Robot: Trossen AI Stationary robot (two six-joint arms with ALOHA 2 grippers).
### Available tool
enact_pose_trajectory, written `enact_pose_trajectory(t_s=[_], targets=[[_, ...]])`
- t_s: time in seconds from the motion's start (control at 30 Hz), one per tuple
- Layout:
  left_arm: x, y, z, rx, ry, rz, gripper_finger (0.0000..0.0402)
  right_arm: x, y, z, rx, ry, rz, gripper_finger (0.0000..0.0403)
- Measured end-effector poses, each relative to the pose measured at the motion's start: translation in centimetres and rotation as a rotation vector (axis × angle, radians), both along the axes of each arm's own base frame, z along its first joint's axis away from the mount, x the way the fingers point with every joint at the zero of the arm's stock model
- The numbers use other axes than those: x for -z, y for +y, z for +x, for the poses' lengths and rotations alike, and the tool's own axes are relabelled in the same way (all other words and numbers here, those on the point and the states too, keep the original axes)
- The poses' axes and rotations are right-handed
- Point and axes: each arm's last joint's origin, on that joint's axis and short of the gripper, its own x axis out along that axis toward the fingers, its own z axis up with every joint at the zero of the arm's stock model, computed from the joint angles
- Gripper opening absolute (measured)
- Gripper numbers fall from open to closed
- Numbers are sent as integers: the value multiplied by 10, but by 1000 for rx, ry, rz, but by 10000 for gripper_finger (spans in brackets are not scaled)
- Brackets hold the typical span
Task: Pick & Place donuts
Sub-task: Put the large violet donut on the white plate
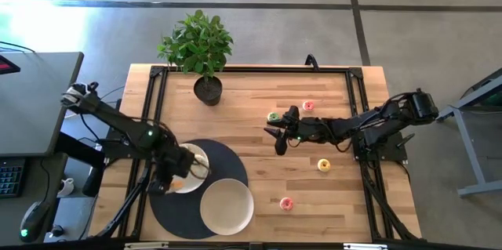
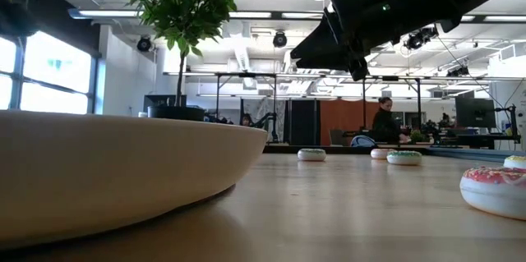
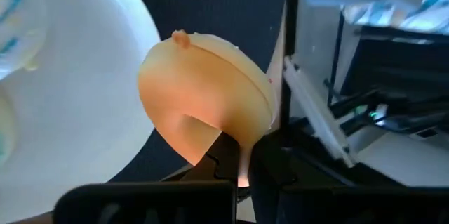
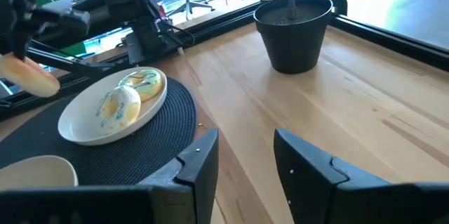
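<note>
My left gripper (image 1: pixel 174 181) is shut on an orange donut (image 3: pixel 207 101) at the near-left rim of a small white plate (image 1: pixel 196 156). The plate stands on a dark round mat (image 1: pixel 231 160). Two donuts with white and blue-green icing (image 4: pixel 126 97) lie on the plate. My right gripper (image 1: pixel 278 136) hangs open above the bare wood mid-table and touches nothing. Loose donuts lie flat on the table: a green one (image 1: pixel 273 117), a pink one (image 1: pixel 308 106), a yellow one (image 1: pixel 323 165) and another pink one (image 1: pixel 286 203). My left gripper pinches the orange donut by one edge of its ring (image 3: pixel 235 150) between its two fingers. The donut stands tilted on edge beyond the fingertips. It is lifted clear (image 4: pixel 28 76), over the mat beside the plate's rim.
A larger white bowl (image 1: pixel 226 207) sits on the mat's near edge. A potted plant (image 1: pixel 208 89) stands at the far side of the table. Black frame rails run along the table's left and right sides. Bare wood lies between the mat and the loose donuts.
</note>
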Motion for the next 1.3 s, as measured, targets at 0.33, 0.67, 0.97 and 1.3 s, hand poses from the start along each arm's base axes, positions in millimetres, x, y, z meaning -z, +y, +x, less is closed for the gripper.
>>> enact_pose_trajectory(t_s=[0.33,0.67,0.97,1.3], targets=[[31,-6,3,45,57,86,5,-1,0,0,0,-8,0,134],[44,-10,13,-5,78,171,9,-1,0,0,4,-10,-1,134],[46,-6,15,-126,69,294,31,-1,0,0,4,-9,-1,134],[47,-6,13,-199,132,296,33,-1,0,0,4,-9,-1,134]])
